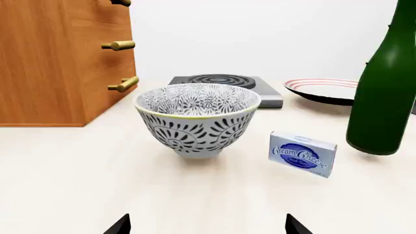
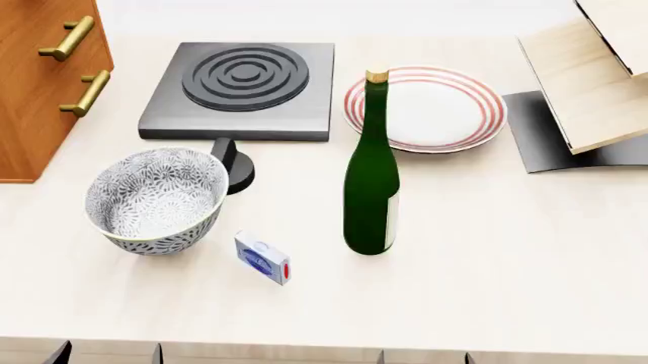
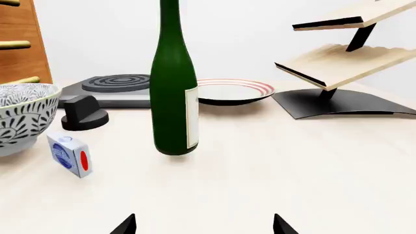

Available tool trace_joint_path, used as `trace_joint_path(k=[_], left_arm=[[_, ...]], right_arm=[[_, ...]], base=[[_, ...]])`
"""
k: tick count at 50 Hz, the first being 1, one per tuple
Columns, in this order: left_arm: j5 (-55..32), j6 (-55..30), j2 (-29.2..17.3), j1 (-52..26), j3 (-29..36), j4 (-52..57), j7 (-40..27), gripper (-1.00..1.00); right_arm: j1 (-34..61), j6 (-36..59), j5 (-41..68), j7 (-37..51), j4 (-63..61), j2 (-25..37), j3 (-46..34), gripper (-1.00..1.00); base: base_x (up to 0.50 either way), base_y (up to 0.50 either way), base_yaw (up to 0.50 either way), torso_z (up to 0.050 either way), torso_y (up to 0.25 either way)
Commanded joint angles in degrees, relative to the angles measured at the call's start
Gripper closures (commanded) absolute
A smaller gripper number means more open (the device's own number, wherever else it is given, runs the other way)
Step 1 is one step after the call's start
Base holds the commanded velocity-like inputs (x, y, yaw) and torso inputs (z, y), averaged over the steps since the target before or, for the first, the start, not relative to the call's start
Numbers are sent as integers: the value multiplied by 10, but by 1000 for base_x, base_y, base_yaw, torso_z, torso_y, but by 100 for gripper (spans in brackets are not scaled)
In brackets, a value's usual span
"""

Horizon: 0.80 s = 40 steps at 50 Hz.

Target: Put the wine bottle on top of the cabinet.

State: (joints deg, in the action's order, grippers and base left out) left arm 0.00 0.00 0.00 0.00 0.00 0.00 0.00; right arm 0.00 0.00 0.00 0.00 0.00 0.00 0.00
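A: Both claws sit spread and empty at the bench's near edge; the right claw [image 3: 203, 225] faces the wine bottle [image 3: 173, 87] standing just ahead.

B: It's tall and slim, so a clumsy nudge could topple it toward the bowl [image 2: 156, 199].

A: Far left, the cabinet [image 2: 41, 83] top is cut off.

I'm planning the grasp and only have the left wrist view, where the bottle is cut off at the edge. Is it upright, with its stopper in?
Observer: Yes. In the head view the wine bottle stands upright with a tan cork in it.
Operator: Is there anything to its right that I can't see?
Observer: A pale wooden rack, standing well apart from it.
Operator: Is the right tool on the bottle?
Observer: No. The right tool is open and short of the bottle.
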Motion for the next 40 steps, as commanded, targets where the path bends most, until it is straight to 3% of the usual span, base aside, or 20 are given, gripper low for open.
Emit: trace_joint_path(k=[1,23,40], left_arm=[[-7,-1,-7,0,8,2,-8,-100],[-60,-5,-35,-1,40,3,-25,-100],[-56,-17,-53,22,61,126,-50,-100]], right_arm=[[-1,1,8,11,-2,8,-11,-100],[3,-5,29,48,7,36,-47,-100],[-17,13,55,70,-82,48,-49,-100]], base=[[0,0,0,0,0],[0,0,0,0,0],[0,0,0,0,0]])
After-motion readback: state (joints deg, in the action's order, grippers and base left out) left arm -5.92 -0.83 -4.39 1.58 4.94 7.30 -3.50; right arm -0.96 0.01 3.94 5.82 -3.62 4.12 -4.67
